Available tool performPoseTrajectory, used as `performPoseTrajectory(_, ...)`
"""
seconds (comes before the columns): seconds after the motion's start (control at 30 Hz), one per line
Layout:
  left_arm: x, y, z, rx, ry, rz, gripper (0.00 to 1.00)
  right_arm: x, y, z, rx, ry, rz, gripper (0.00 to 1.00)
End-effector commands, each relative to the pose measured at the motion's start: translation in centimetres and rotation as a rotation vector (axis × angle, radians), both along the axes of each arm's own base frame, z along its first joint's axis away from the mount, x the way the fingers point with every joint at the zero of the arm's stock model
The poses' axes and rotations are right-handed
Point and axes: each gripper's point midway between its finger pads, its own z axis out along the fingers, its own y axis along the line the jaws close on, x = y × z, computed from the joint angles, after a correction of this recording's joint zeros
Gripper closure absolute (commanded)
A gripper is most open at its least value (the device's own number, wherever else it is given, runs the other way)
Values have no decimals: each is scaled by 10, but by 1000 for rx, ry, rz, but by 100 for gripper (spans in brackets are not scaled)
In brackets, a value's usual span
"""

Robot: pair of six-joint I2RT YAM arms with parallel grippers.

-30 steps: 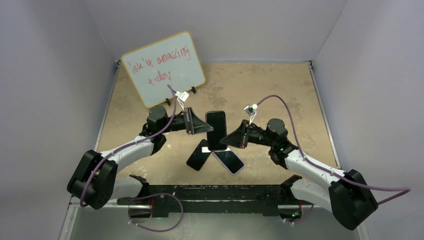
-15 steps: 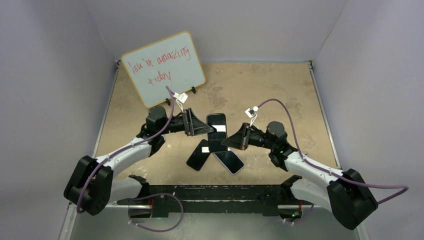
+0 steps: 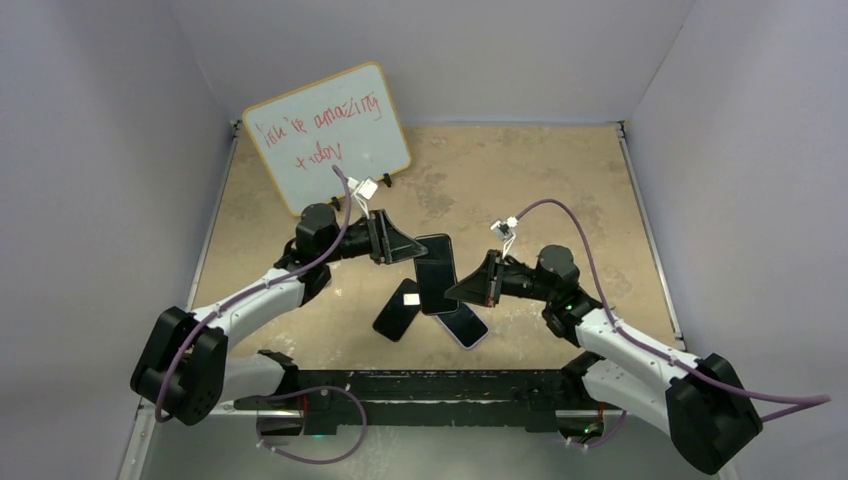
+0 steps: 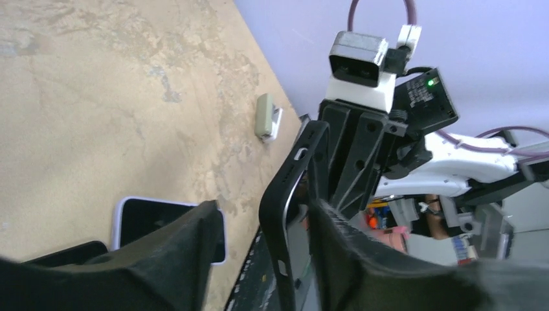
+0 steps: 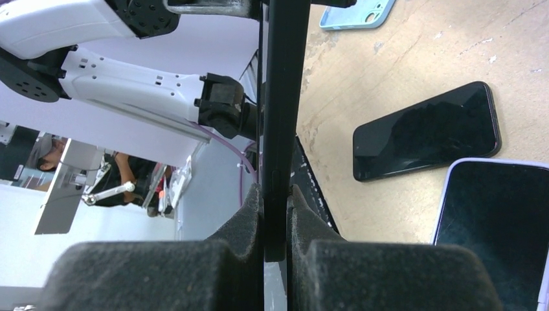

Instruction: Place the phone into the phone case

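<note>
Underneath all, a tan mottled table [image 3: 520,180] between pale walls. At its far left, propped at a tilt, a whiteboard [image 3: 328,135] with red handwriting. Reaching in from the near edge, left arm [image 3: 250,300] and right arm [image 3: 620,340], meeting over the middle of the table. Between them, lifted off the table and slightly tilted, a black phone case [image 3: 435,272], long side running far to near. At its far left corner, the left gripper [image 3: 410,249]: jaws apart, the case's rim standing edge-on between the fingers [image 4: 188,253], close against one, bare table visible beside the other. At its near right edge, the right gripper [image 3: 452,291]: pads [image 5: 239,227] pressed tight on both faces, clamped on the case. Contents of the case, if any: impossible to tell. Flat on the table just near of the held case, two phones with dark screens: a black phone [image 3: 397,310] to the left, showing a small white reflection [image 3: 409,298], and a lavender-rimmed phone [image 3: 462,325] to the right, near ends splayed apart, far ends close together beneath the case. At the top edge of the right wrist view, a light blue case [image 5: 355,14] on the table, only partly in frame.
</note>
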Motion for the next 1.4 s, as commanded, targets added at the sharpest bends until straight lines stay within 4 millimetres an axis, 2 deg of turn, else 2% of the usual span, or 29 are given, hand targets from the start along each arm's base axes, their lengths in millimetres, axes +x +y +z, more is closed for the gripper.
performPoseTrajectory(0.0, 12, 0, 13, 18, -94, 13, 59, 1, 5, 26, 50, -99, 37, 100)
performPoseTrajectory(0.07, 19, -1, 8, 57, -101, 24, 84, 6, 6, 20, 31, -87, 22, 100)
performPoseTrajectory(0.1, 21, 0, -2, 106, -72, 22, 96, 9, 6, 18, 20, -80, 10, 100)
performPoseTrajectory(0.13, 25, 0, -8, 149, -65, 28, 100, 13, 6, 15, 6, -71, -9, 100)
performPoseTrajectory(0.27, 38, 2, -18, 244, -72, 54, 100, 25, 7, 7, -40, -37, -47, 100)
performPoseTrajectory(0.3, 39, 3, -18, 255, -75, 61, 93, 27, 7, 3, -53, -16, -57, 100)
performPoseTrajectory(0.37, 46, 10, -22, 312, -66, 106, 64, 36, 6, 2, -70, -5, -108, 100)
performPoseTrajectory(0.4, 48, 14, -23, 341, -64, 130, 53, 43, 4, 1, -85, -4, -139, 100)
performPoseTrajectory(0.43, 48, 21, -29, 387, -39, 150, 30, 50, 2, 1, -105, -11, -166, 100)
performPoseTrajectory(0.47, 49, 27, -31, 429, -38, 165, 21, 59, -1, -2, -140, -10, -202, 100)
performPoseTrajectory(0.5, 48, 32, -33, 468, -42, 176, 17, 68, -5, -5, -180, -13, -235, 100)
performPoseTrajectory(0.67, 41, 67, -47, 658, -45, 237, 11, 121, -33, -28, -341, 18, -358, 100)
performPoseTrajectory(0.77, 30, 76, -49, 700, -40, 227, 10, 144, -43, -45, -412, 64, -346, 100)
performPoseTrajectory(0.87, 22, 82, -46, 725, -43, 213, 9, 157, -46, -70, -487, 129, -305, 100)
performPoseTrajectory(0.97, 22, 91, -46, 766, -48, 230, 7, 163, -43, -82, -473, 167, -256, 100)
performPoseTrajectory(1.1, 21, 102, -55, 830, -29, 244, 5, 177, -46, -100, -471, 207, -239, 100)
performPoseTrajectory(1.27, 23, 112, -67, 874, 31, 301, 2, 191, -60, -127, -512, 262, -265, 100)
performPoseTrajectory(1.37, 24, 119, -78, 889, 91, 347, 0, 199, -72, -138, -552, 270, -319, 84)
